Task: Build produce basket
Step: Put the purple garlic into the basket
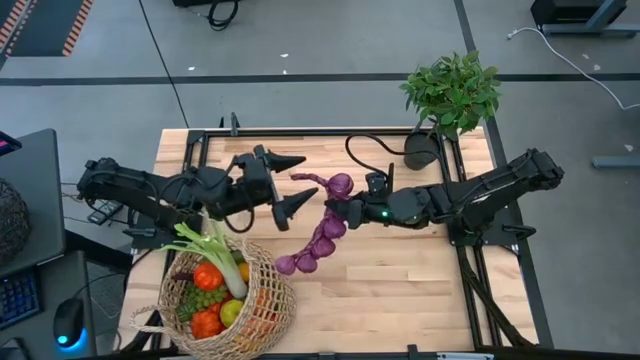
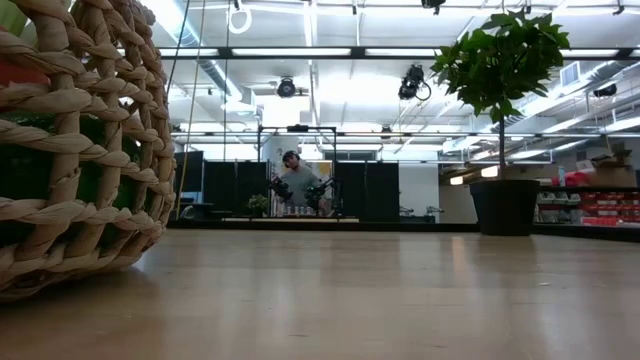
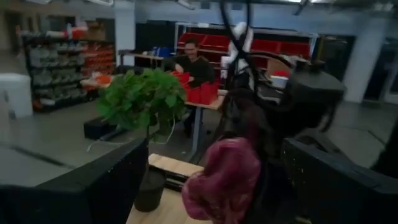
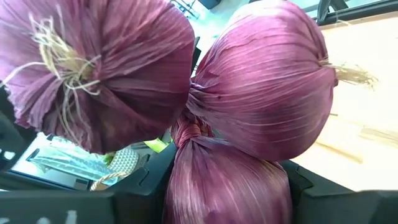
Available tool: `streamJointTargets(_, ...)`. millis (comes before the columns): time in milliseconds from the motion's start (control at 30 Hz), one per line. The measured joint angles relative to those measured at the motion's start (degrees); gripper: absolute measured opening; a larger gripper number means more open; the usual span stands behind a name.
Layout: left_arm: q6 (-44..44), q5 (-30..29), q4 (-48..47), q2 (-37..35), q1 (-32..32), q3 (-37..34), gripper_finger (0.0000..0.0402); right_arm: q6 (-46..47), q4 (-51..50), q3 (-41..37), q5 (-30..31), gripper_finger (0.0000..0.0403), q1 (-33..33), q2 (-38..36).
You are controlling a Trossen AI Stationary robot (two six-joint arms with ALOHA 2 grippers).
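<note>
We see both arms stretched level over the middle of the bench (image 1: 400,290), reaching toward each other. The left tool (image 1: 290,186) points toward the right arm with its two dark, pointed fingers (image 1: 296,208) spread wide and the top end of the onion braid between them. The right tool (image 1: 345,214) comes in from the opposite side and is clamped on a braid of red onions (image 1: 322,236), gripping it near the upper part of the string. The braid hangs from that grip: its top end curls up between the two tools, and the lower bulbs trail down toward the basket (image 1: 270,305), the last ones hanging above the wood just beside its rim.

In the right wrist view the onions (image 4: 261,81) fill the picture: round bulbs with papery, finely ribbed purple skin, dry straw-coloured root tufts, and twisted skins knotted where the bulbs join. The left wrist view shows one blurred purple bulb (image 3: 225,182) between that tool's open dark fingers (image 3: 93,186).

The basket sits at the near left corner of the bench, a round tan thing of thick, open wicker weave, coarse and rope-like in the low view (image 2: 80,150). It holds a leek (image 1: 215,250) with white stem and green leaves, glossy red tomatoes (image 1: 208,276), green grapes (image 1: 200,300) and a yellow-green fruit. The bench is pale, smooth wood planks in a black metal frame. A leafy potted plant (image 1: 452,92) in a black pot stands at the far right corner.
</note>
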Motion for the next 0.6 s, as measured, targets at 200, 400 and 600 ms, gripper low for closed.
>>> streamJointTargets(200, -3.30, -0.47, 0.09, 0.05, 0.20, -0.01, 0.0372, 0.00, 0.01, 0.00, 0.01, 0.0176, 0.02, 0.00)
streamJointTargets(400, -6.47, -0.47, 0.08, -0.19, 0.19, 0.00, 0.0313, 0.00, 0.01, 0.00, -0.03, 0.0176, 0.02, 0.00)
streamJointTargets(600, -8.29, -0.40, -0.04, 0.01, 0.17, 0.00, 0.0180, 0.01, 0.01, 0.00, -1.14, 0.0176, 0.24, 0.00)
